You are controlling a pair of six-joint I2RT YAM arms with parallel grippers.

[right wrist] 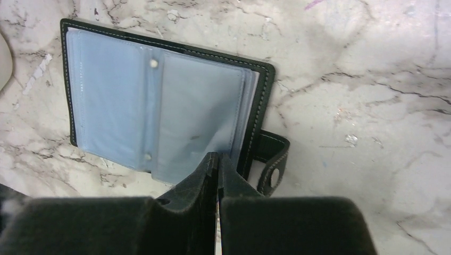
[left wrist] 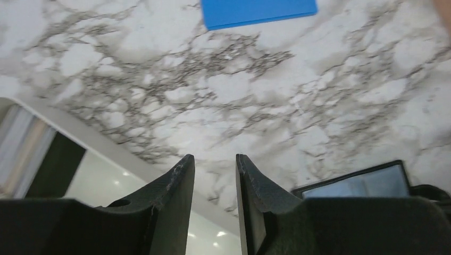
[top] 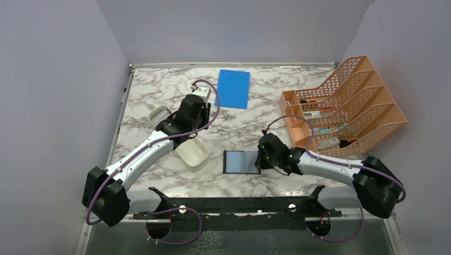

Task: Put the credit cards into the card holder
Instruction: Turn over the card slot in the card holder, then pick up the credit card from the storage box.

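The right gripper [right wrist: 218, 158] is pinched shut on a pocket page of the open card holder [right wrist: 117, 101], which spreads out to its left. The left gripper [left wrist: 213, 162], fingers apart and empty, has the credit cards [left wrist: 53, 164] just to its left, it seems, in the white tray [left wrist: 106, 144].

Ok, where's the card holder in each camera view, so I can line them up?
Top external: the card holder lies open near the table's centre, just left of the right gripper.
Left wrist: only a corner of the card holder shows, at the bottom right.
Right wrist: the card holder fills upper left to centre, blue pockets up.
Shared landmark: the marble table lies under it in all three.
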